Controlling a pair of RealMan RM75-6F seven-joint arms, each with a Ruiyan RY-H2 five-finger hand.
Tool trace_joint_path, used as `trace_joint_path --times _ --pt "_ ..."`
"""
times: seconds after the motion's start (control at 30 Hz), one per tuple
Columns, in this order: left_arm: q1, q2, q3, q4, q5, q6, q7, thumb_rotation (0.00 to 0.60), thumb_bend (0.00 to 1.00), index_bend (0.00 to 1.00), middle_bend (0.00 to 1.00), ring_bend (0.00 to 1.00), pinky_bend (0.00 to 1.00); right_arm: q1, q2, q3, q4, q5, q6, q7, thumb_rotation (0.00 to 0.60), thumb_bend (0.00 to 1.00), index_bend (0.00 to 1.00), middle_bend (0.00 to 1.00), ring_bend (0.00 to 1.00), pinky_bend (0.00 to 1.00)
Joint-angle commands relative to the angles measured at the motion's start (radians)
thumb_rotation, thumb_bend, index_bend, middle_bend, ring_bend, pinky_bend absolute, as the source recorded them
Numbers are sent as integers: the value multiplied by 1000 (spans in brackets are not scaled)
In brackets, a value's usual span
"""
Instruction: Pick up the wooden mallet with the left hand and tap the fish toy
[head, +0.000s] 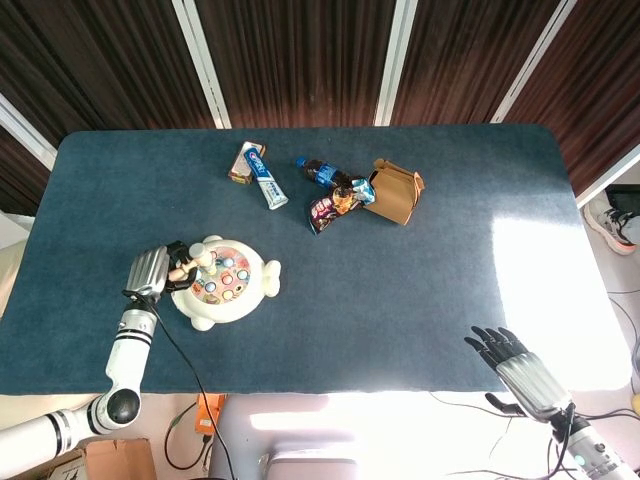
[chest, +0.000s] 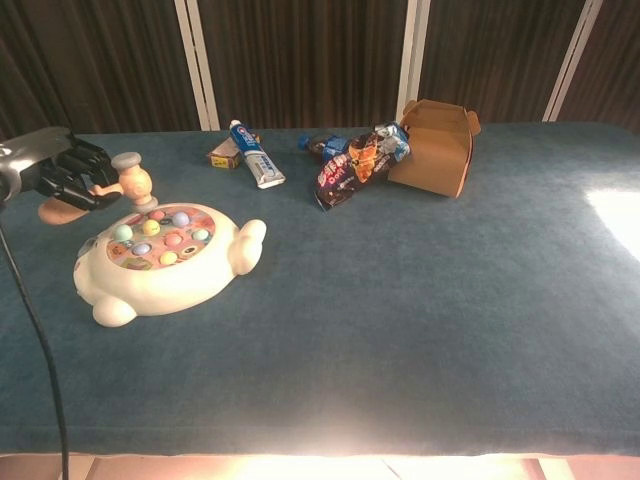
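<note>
Left robot hand (chest: 62, 172) clamps the wooden mallet (chest: 128, 180), head poised at the fish toy's (chest: 160, 258) ten o'clock edge for tapping.

I log: left hand (chest: 62, 175) cut by chest view's left edge; mallet (chest: 128, 181) handle hidden in my grip; toothpaste (head: 268, 183) lettering illegible.

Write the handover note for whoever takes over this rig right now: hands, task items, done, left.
Left hand: grips the wooden mallet by its handle, head down over the far left edge of the fish toy.
Right hand: holds nothing, fingers apart, at the table's near right edge.
Done: mallet picked up and brought to the toy.
Left: contact cannot be confirmed from either view; tap the colored fish on the toy's top.
</note>
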Motion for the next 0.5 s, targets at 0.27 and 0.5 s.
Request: trace_joint_path --times 0.27,0.5 --pt "-41 -41 11 33 -66 25 63 600 714 769 634 643 685 -2 4 1 2 0 4 8 600 238 0 0 0 0" --pt "-51 -45 23 42 -83 18 77 600 713 772 640 648 686 -2 5 1 2 -1 4 8 600 238 0 0 0 0"
